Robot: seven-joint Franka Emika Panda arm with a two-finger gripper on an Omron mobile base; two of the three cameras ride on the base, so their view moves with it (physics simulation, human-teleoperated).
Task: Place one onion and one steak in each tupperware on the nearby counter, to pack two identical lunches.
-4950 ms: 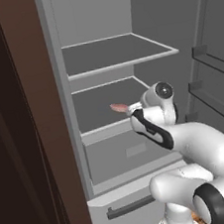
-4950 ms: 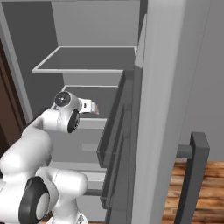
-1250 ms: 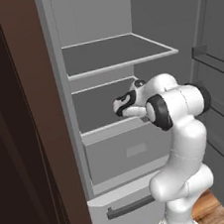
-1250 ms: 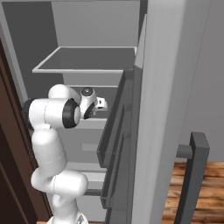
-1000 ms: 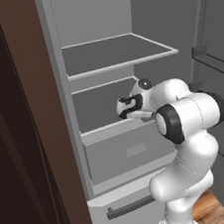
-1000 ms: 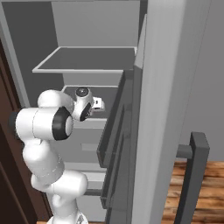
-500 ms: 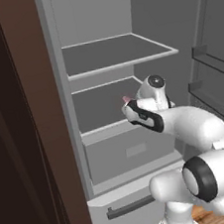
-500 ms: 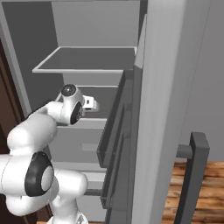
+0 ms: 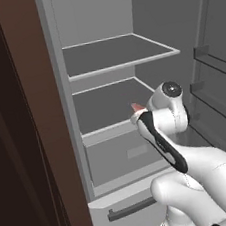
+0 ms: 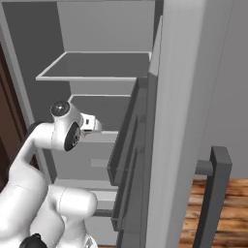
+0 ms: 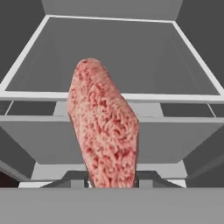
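gripping the steak (image 11: 105, 131) upright, the claw (image 11: 111, 178) clamps its lower end.

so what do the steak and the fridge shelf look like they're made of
The steak, held in the gripper: raw meat, going by its pink-red marbled, grainy, matte surface. The fridge shelf: a smooth flat grey panel with a pale rim, perhaps plastic or glass; the render leaves it open.

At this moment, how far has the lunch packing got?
Done: nothing visibly packed; no tupperware or counter in view. In hand: the claw is shut on a steak, lifted in front of the open fridge's middle shelf. Left: carrying it to a tupperware, then the remaining steak and onions.
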